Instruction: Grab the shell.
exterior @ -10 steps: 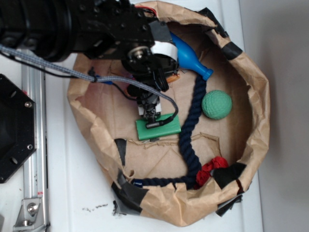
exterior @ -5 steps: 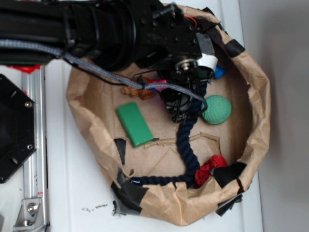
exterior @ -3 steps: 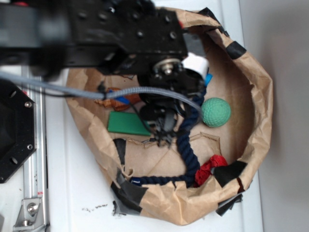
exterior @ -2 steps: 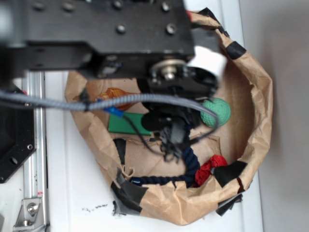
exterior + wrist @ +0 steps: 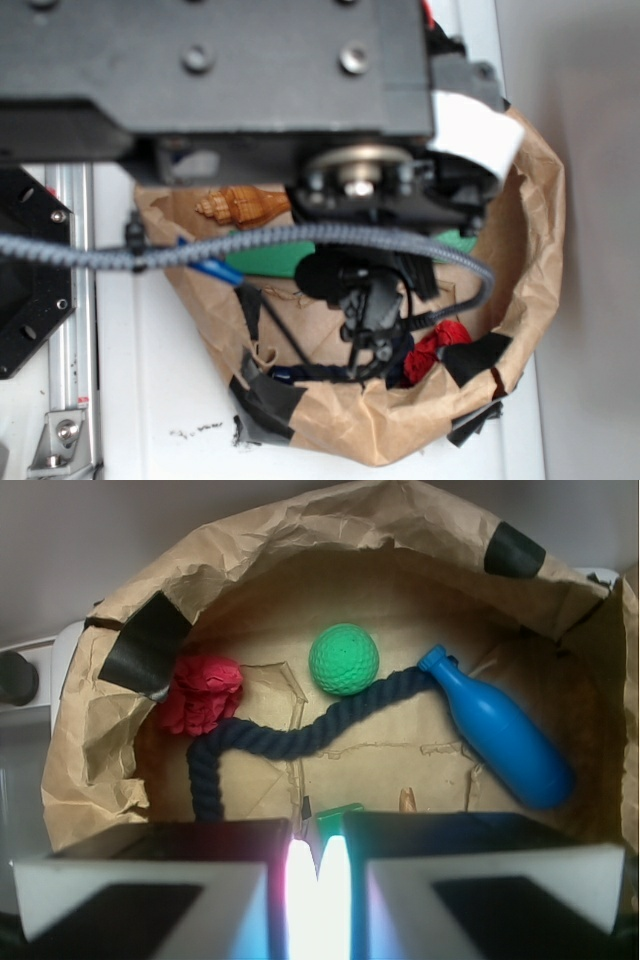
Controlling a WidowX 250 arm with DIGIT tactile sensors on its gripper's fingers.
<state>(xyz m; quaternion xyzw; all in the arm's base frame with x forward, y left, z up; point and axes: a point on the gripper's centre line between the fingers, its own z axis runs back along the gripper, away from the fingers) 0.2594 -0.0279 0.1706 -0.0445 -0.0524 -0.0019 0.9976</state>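
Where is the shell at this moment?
In the exterior view, the shell lies at the upper left inside the paper bin, above the green block, partly under the arm.

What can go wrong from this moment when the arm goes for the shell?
1. The gripper hangs over the rope, apart from the shell near the paper wall, so a descent here would likely catch the rope.
2. The wrist view shows only the shell's tip, beside the green block; the fingers may hit the block instead.
3. The arm hides much of the bin in the exterior view, so aiming is uncertain.
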